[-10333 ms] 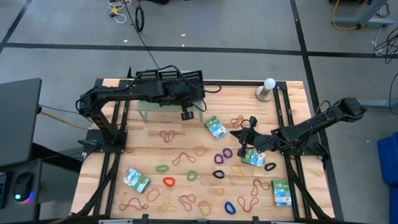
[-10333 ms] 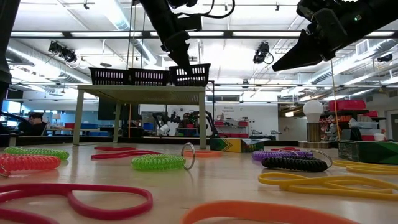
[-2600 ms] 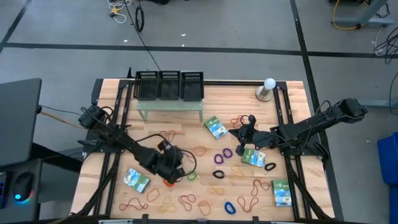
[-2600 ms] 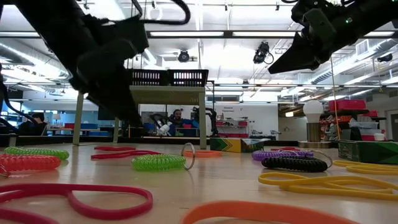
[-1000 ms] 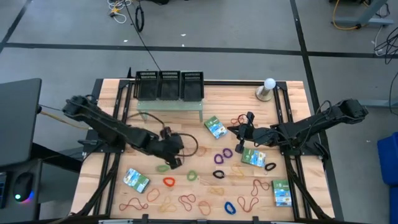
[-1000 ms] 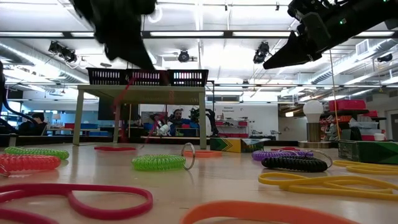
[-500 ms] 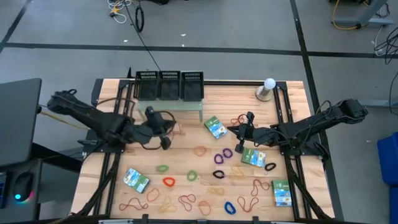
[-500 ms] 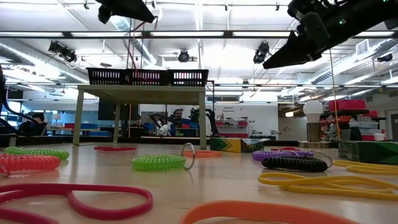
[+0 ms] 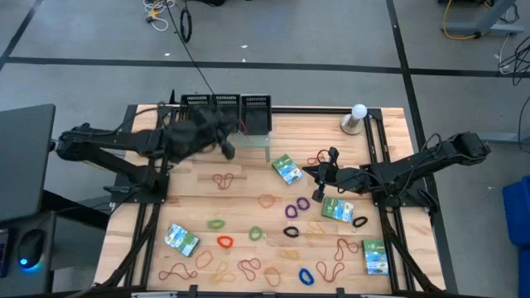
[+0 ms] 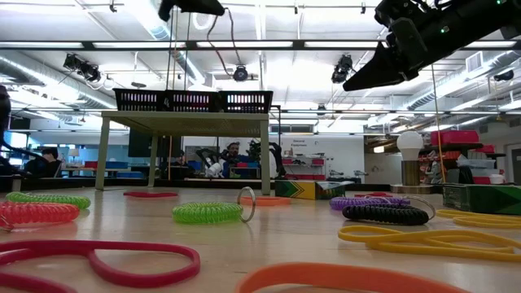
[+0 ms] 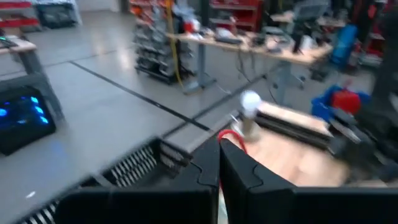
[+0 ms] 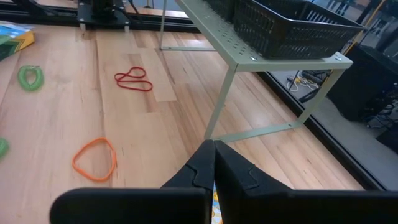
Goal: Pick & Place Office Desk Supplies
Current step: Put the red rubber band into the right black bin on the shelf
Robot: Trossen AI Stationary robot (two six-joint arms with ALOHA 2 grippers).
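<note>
Table (image 9: 389, 285): bands and packets well spread, room between them; rails close along both sides
Shelf (image 9: 252, 142): three trays (image 9: 226, 105) at far edge
Left claw (image 9: 228, 150): risen from mid-table to shelf within last second, closed on red band (image 11: 232, 139), now above trays; drop judged next
Right claw (image 9: 318, 197): closed, empty, unmoved beside packet (image 9: 286, 170)

- A wooden slatted table (image 9: 248, 178) is carrying everything.
- A pale-green perforated shelf (image 12: 261, 62) is standing at the table's far edge, with black mesh trays (image 9: 226, 112) sitting on it.
- A white bulb on a base (image 9: 356, 117) is standing right of the shelf.
- Rubber-band loops (image 9: 248, 240) are lying scattered in front of the shelf; a red one (image 12: 134, 79) is lying nearest it.
- Green-white-blue packets (image 9: 286, 169) are lying among them.
</note>
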